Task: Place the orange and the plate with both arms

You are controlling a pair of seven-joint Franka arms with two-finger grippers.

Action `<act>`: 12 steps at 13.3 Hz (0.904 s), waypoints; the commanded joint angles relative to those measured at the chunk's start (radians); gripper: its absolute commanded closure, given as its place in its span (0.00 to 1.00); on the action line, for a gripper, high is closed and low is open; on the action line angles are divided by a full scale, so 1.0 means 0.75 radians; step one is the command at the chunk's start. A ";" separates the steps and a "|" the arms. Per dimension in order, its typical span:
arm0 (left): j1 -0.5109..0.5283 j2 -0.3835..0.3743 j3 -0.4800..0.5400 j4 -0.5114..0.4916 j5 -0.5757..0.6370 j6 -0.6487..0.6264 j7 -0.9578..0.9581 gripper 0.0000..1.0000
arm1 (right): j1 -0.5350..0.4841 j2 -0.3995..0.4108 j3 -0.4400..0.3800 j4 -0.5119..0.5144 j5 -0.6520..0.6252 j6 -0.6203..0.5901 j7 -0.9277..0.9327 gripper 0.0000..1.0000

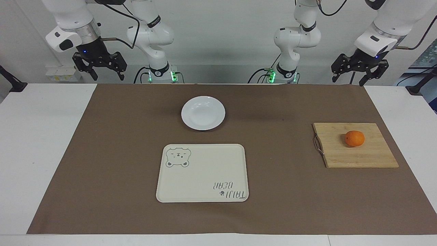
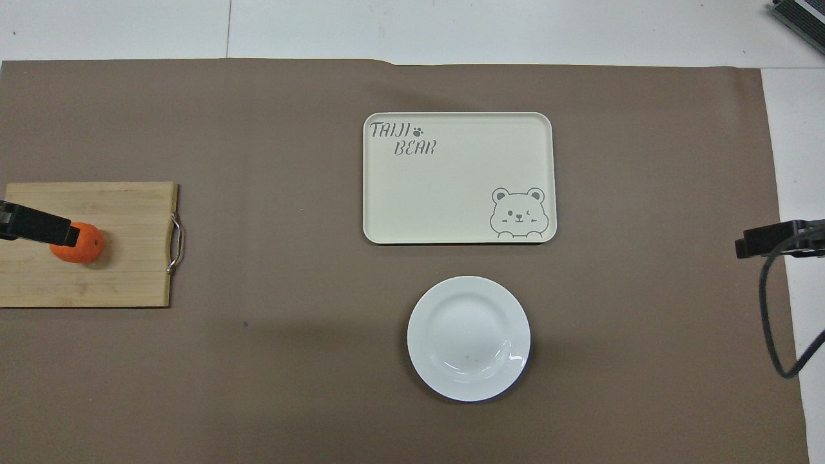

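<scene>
The orange (image 1: pixel 354 138) sits on a wooden cutting board (image 1: pixel 362 157) toward the left arm's end of the table; it also shows in the overhead view (image 2: pixel 80 245). The white plate (image 1: pixel 203 112) lies on the brown mat mid-table, empty, also in the overhead view (image 2: pixel 468 338). My left gripper (image 1: pixel 349 80) hangs open and empty, high over the cutting board at its own end. One of its fingers (image 2: pixel 35 225) overlaps the orange from above without touching it. My right gripper (image 1: pixel 108 77) hangs open and empty, high at its own end.
A cream rectangular tray with a bear drawing (image 1: pixel 202 173) lies farther from the robots than the plate, empty. The cutting board has a metal handle (image 1: pixel 318 144) on its side toward the tray. A brown mat (image 1: pixel 102 153) covers most of the white table.
</scene>
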 commanded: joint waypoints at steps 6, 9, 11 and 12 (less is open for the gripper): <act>0.016 -0.018 -0.008 -0.005 -0.002 -0.005 0.021 0.00 | -0.016 -0.029 0.007 -0.030 -0.014 -0.007 -0.033 0.00; 0.048 -0.024 -0.006 -0.046 -0.004 0.084 0.025 0.00 | -0.016 -0.029 0.007 -0.032 -0.014 -0.007 -0.033 0.00; 0.075 -0.041 -0.006 -0.115 -0.004 0.152 0.029 0.00 | -0.016 -0.029 0.007 -0.032 -0.014 -0.007 -0.035 0.00; 0.100 -0.041 -0.006 -0.156 -0.004 0.189 0.041 0.00 | -0.016 -0.029 0.007 -0.032 -0.014 -0.007 -0.035 0.00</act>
